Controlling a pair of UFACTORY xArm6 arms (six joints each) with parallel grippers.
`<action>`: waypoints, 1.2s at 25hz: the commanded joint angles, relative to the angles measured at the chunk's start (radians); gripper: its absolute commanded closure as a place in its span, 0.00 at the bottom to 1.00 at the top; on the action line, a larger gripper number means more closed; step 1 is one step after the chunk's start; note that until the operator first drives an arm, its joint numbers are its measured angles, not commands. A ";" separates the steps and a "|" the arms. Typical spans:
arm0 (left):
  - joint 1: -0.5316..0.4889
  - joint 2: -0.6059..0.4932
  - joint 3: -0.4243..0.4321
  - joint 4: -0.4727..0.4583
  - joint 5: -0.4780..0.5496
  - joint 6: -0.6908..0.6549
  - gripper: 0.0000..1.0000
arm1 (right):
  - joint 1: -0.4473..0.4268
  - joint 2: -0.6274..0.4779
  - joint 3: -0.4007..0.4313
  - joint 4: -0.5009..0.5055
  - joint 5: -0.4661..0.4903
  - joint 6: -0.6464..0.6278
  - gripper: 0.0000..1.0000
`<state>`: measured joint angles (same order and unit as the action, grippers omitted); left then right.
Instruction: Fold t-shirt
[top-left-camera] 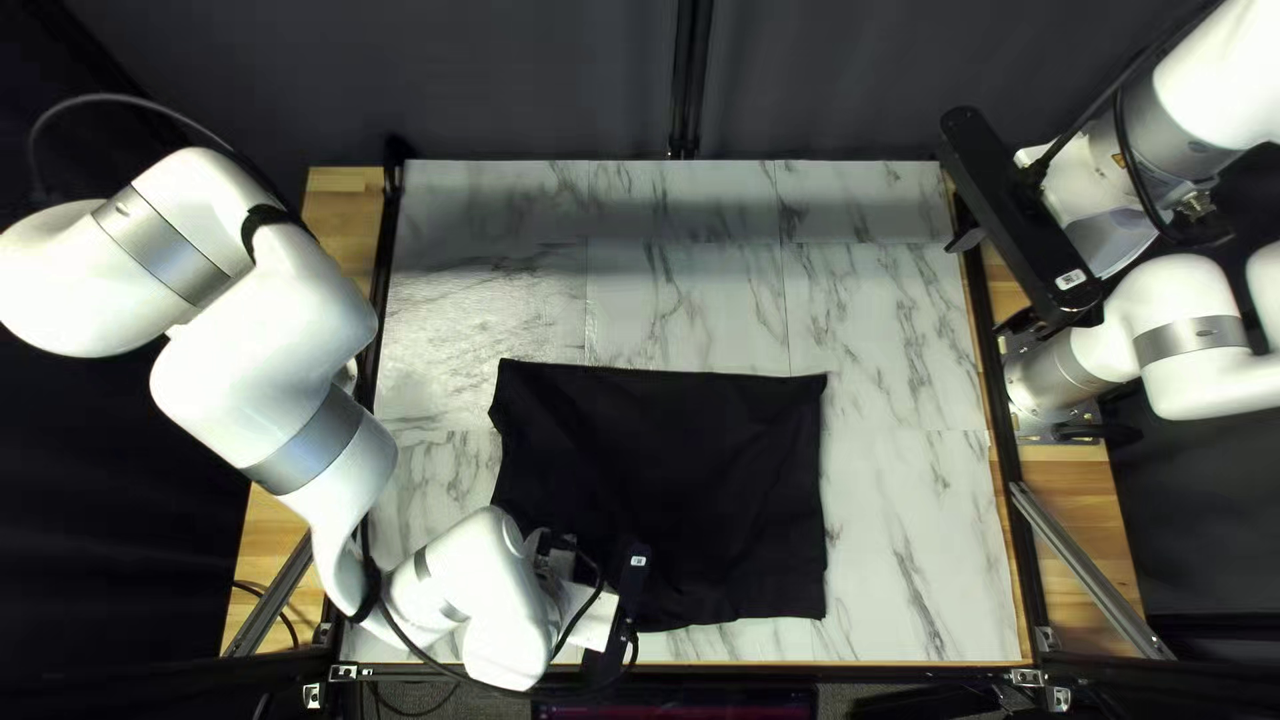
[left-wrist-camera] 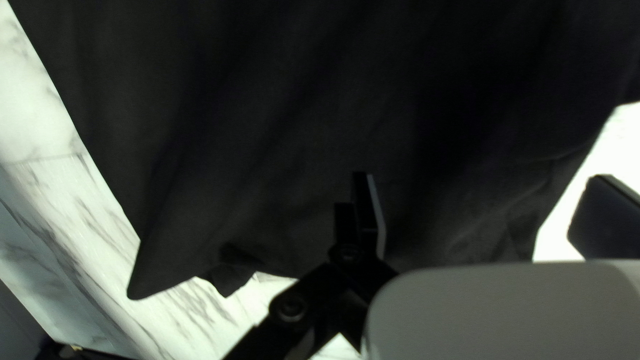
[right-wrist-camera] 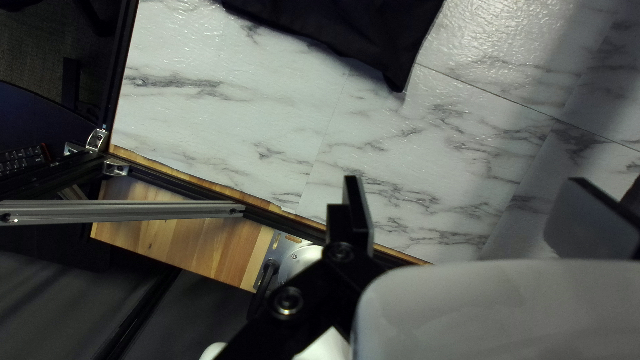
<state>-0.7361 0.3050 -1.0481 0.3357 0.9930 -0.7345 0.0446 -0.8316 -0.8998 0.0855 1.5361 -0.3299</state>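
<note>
Top left view: a black, roughly square cloth t-shirt lies toward six o'clock on the white, marble-patterned rectangular tabletop. The black, two-fingered left pincer and matching right pincer both stand spread, gripping nothing. The t-shirt looks light and limp; pinch its five o'clock corner, expecting sag.

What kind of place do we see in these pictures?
Probably a robotics lab or test cell: two white robot arms stand at a table with a marble-pattern top, metal rails brace it, and a dark curtain hangs behind.
</note>
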 commanded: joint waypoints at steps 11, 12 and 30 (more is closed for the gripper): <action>-0.022 0.053 -0.054 0.064 0.005 -0.109 0.00 | 0.000 0.000 0.000 0.000 0.000 0.000 0.00; -0.023 0.053 -0.053 0.070 0.006 -0.117 0.00 | 0.000 0.000 0.000 0.000 0.000 0.000 0.00; -0.051 0.082 -0.094 0.105 0.086 -0.210 0.15 | 0.000 0.000 0.000 0.000 0.000 0.000 0.00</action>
<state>-0.7811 0.3999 -1.1502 0.4375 1.0685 -0.9329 0.0446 -0.8316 -0.8998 0.0855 1.5360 -0.3299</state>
